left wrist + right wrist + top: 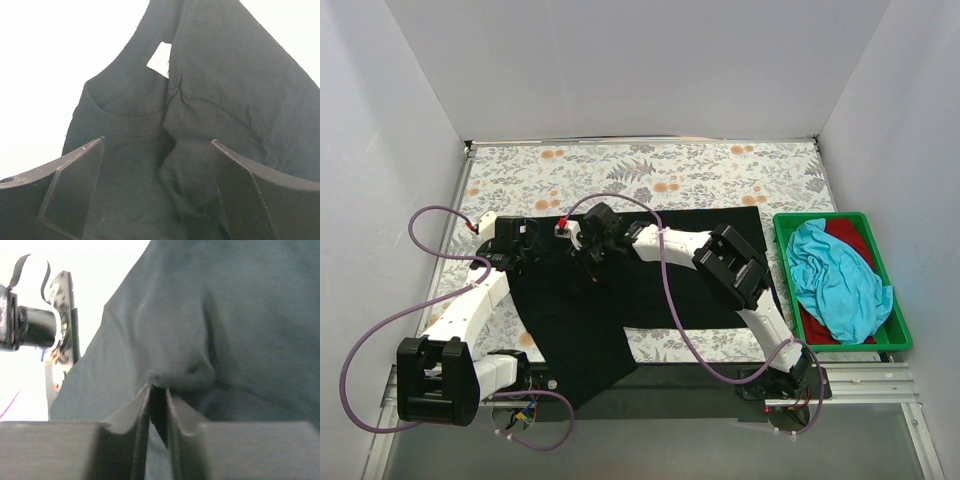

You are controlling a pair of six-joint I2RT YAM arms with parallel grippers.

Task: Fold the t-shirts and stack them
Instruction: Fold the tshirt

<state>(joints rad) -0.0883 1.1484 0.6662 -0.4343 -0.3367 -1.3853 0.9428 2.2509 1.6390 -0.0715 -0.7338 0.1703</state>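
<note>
A large black t-shirt (650, 290) lies spread on the flowered table, one part hanging over the near edge. My left gripper (535, 240) hovers open over its neckline (120, 125), fingers wide apart either side of a crease and gripping nothing (157, 150). My right gripper (590, 262) is shut on a small pinch of the black t-shirt (240, 315), with cloth bunched at the fingertips (157, 387). A turquoise t-shirt (835, 280) lies crumpled on top of a red one (850, 235) in the tray at the right.
The green plastic tray (782, 250) stands at the table's right edge. White walls close in the left, back and right sides. Purple cables loop beside both arms. The left arm's base (35, 325) shows in the right wrist view.
</note>
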